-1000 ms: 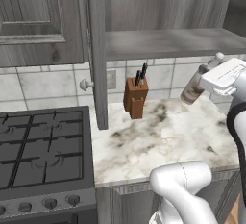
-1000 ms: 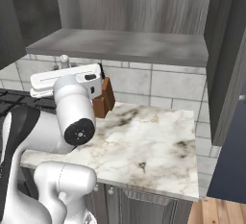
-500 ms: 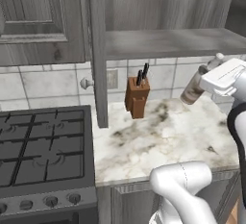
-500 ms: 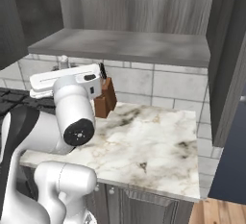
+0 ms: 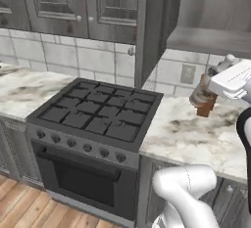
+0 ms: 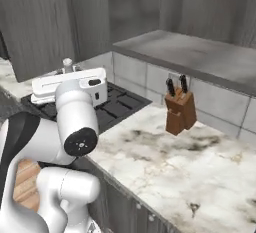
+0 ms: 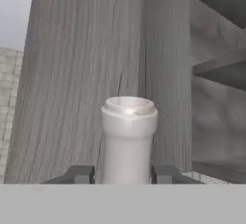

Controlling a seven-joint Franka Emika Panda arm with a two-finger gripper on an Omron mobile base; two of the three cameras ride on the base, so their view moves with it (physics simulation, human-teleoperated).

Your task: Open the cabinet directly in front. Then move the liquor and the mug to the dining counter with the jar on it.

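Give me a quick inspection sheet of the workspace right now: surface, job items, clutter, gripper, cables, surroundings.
Surface: marble worktop, bare around the block.
Job's things: liquor held by its neck between the fingers; cabinet door open, shelf bare where visible; mug, jar nothing seen.
Clutter: knife block by the tiled wall.
Grippers: gripper shut on the liquor.
Cables: nothing seen.
Surroundings: stove with oven below, wood floor.

Pale cream liquor [image 7: 129,139], dark grey wood-grain cabinet [image 5: 105,4], brown knife block [image 6: 179,108], black stove [image 5: 98,117]
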